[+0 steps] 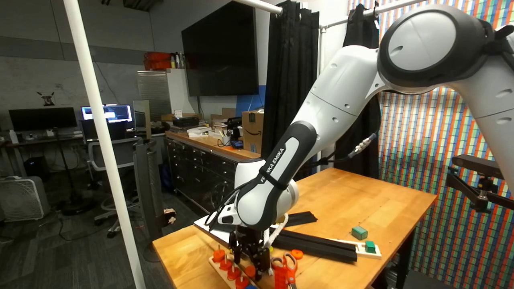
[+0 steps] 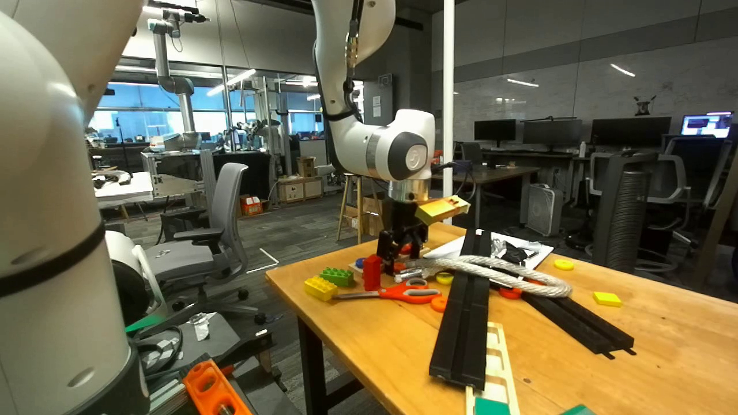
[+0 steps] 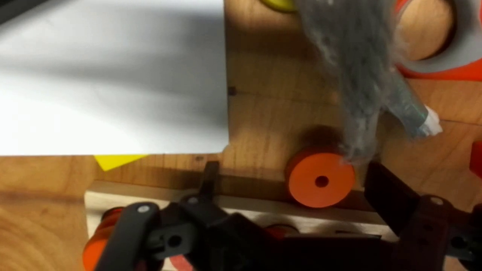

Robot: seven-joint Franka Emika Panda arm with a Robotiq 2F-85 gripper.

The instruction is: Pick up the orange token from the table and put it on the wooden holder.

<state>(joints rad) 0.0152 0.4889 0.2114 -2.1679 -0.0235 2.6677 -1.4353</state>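
The gripper [image 3: 293, 169] hangs low, its fingers [image 3: 389, 194] spread wide; in the wrist view an orange disc [image 3: 307, 188] shows between them, just beside the wooden holder [image 3: 256, 209] and the end of a rope [image 3: 357, 86], and scissors [image 2: 400, 292] lie near a red block [image 2: 372, 274]

Orange token [image 3: 320, 169] – round, w/ ctr hole – just beside wooden holder [image 3: 260, 210].

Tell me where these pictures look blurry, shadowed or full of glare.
Wrist view: the rope end is blurred, the orange token clearer, and soft grey shadows band the white sheet; in an exterior view, bright streaks of glare mark the back wall; in an exterior view, the carpet sits dim.
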